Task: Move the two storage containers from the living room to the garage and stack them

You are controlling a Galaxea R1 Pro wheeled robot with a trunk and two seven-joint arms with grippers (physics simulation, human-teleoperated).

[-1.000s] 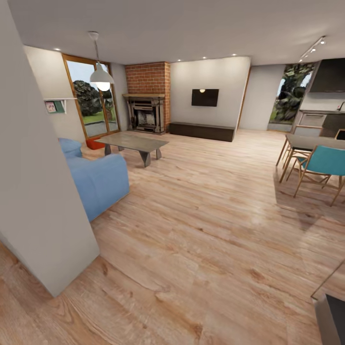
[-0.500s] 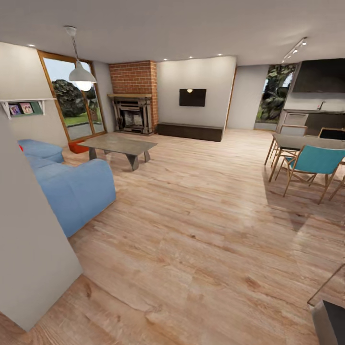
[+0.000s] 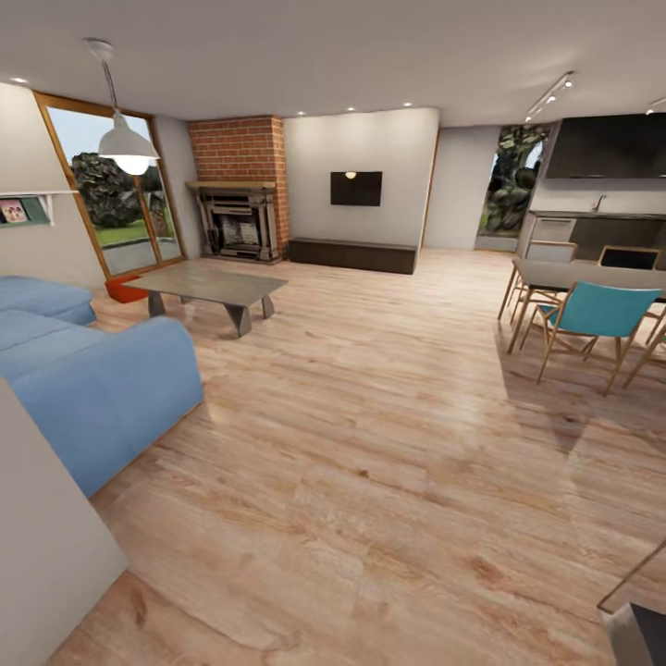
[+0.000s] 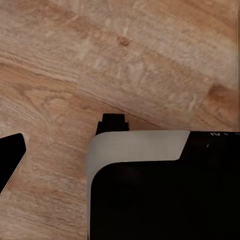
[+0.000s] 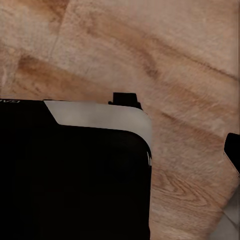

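Note:
I am looking into the living room with its light wood plank floor (image 3: pixel 370 416). One orange-red storage container (image 3: pixel 123 290) sits on the floor at the far left, in front of the glass door (image 3: pixel 106 199) and just behind the left end of the grey coffee table (image 3: pixel 211 285), which hides part of it. Both wrist views look down on wood planks and the robot's own black body with pale trim (image 4: pixel 165 195) (image 5: pixel 75 170).
A blue sofa (image 3: pixel 88 379) stands at the near left beside a grey wall corner (image 3: pixel 42 546). The brick fireplace (image 3: pixel 236 199) and a low dark TV bench (image 3: pixel 351 254) line the back wall. A dining table with one teal chair (image 3: pixel 592 314) is at the right. Wide open floor runs between them.
The whole picture has shifted: the camera has moved forward past the wall corner at the left, so more of the sofa shows. Nothing in the room has moved.

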